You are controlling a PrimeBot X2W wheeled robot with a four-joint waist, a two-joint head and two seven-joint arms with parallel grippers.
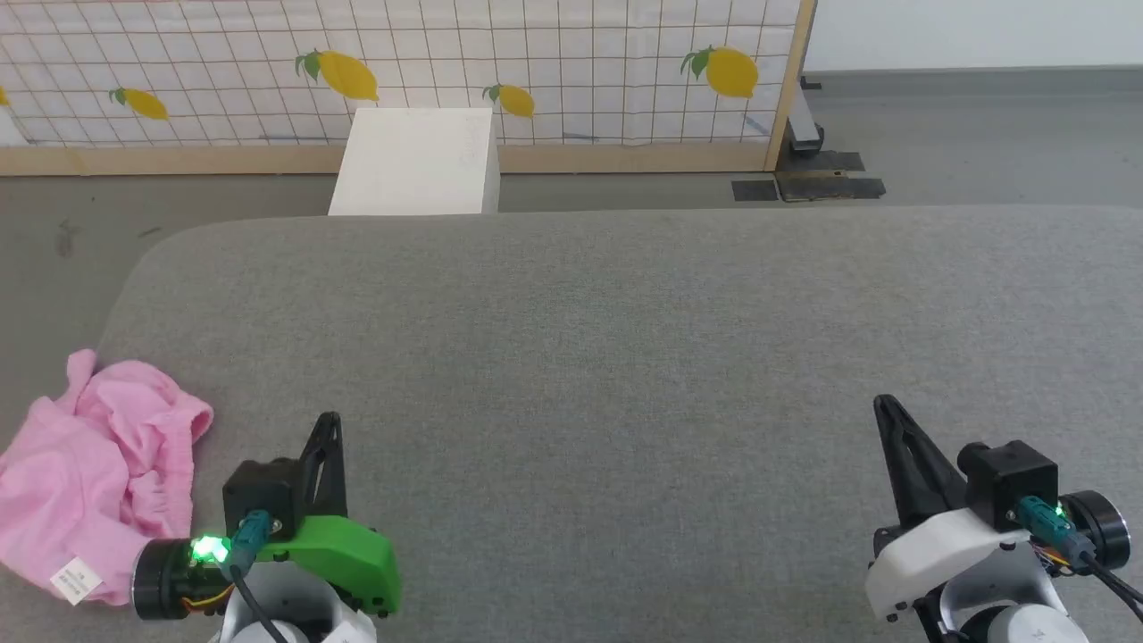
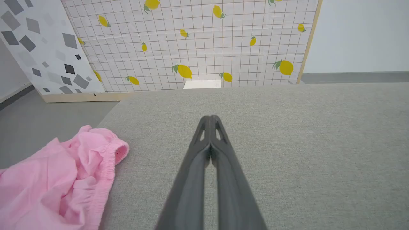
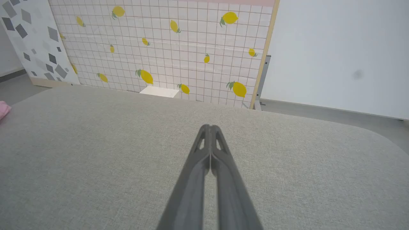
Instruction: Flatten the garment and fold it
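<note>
The garment is a crumpled light-pink heap at the left edge of the grey padded table, partly hanging over it, its small white label at the near end. In the left wrist view the garment shows a gathered elastic edge at lower left. My left gripper is shut and empty, just right of the heap, not touching it; its fingers meet at the tips. My right gripper is shut and empty far to the right, with fingers pressed together over bare cloth.
A white box stands on the floor behind the table. Behind it runs a lemon-print grid screen in a wooden frame. Dark metal feet lie on the floor at the screen's right end.
</note>
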